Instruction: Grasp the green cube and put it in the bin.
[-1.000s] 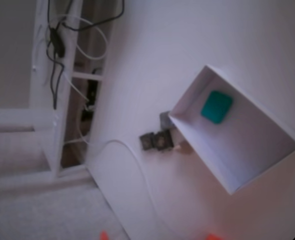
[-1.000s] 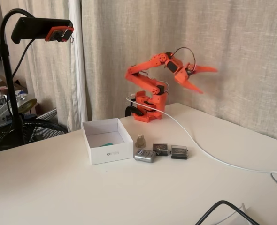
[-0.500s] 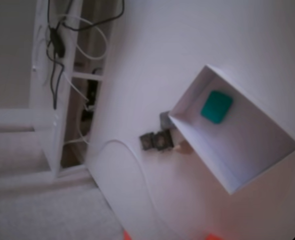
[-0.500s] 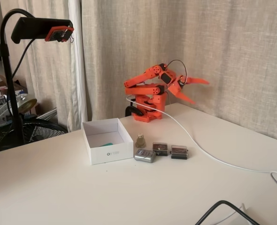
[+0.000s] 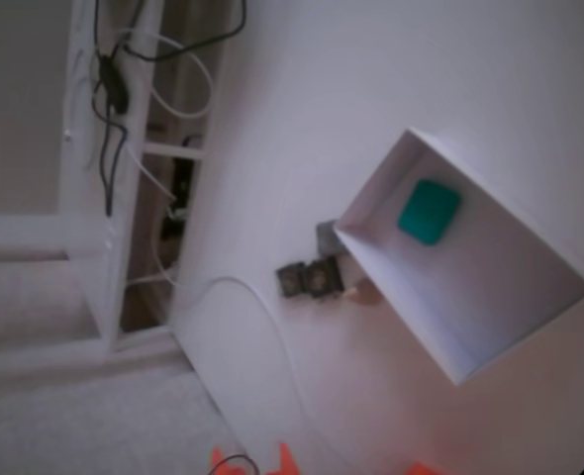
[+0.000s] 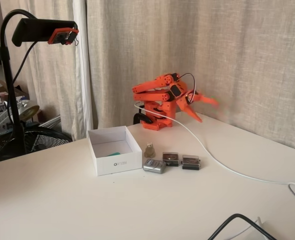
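The green cube (image 5: pixel 429 211) lies flat on the floor of the bin (image 5: pixel 530 297), near one corner; in the side fixed view only a teal sliver of the cube (image 6: pixel 116 153) shows over the front wall of the bin (image 6: pixel 118 164). My orange gripper (image 6: pixel 203 108) is folded back near the arm's base, well behind and to the right of the bin, fingers spread open and empty. Only orange arm tips (image 5: pixel 282 460) peek in at the bottom edge of the tilted fixed view.
Several small metal and black parts (image 6: pixel 171 161) sit just right of the bin, also seen beside the bin's wall as small parts (image 5: pixel 312 277). A white cable (image 6: pixel 222 167) runs across the table from the arm base. A camera on a black stand (image 6: pixel 42 30) rises at left.
The arm has folded down and back toward its base, lowering the open gripper from high above the table to just above it. The cube stays in the bin.
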Tool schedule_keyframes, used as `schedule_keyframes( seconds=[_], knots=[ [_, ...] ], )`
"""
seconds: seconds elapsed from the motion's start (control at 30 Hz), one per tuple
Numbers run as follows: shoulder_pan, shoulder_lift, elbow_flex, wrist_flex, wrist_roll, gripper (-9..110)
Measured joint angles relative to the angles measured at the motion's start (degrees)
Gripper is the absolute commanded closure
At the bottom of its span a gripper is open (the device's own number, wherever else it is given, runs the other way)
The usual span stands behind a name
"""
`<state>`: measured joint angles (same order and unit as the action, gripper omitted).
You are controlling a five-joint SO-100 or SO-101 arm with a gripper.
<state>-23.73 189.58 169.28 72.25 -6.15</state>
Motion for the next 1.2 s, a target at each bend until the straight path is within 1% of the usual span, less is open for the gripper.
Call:
schedule_keyframes(
  seconds=[0.17, 0.3, 0.43, 0.53, 0.57, 0.6, 0.8, 1.2],
  knots=[
    [4.92, -0.09, 0.00, 1.05, 2.37, 64],
    [6.86, -0.09, 0.00, 1.23, 4.57, 64],
    [12.04, -0.18, 0.35, 0.44, 5.98, 64],
    [12.48, -0.18, 0.62, -0.09, 6.15, 65],
    [12.66, -0.18, 0.62, -0.26, 6.15, 71],
    [13.18, -0.18, 1.05, -1.14, 6.15, 87],
    [13.71, -0.18, 1.23, -2.20, 5.98, 110],
    [15.03, -0.18, 1.23, 1.58, 5.71, 110]
  ],
)
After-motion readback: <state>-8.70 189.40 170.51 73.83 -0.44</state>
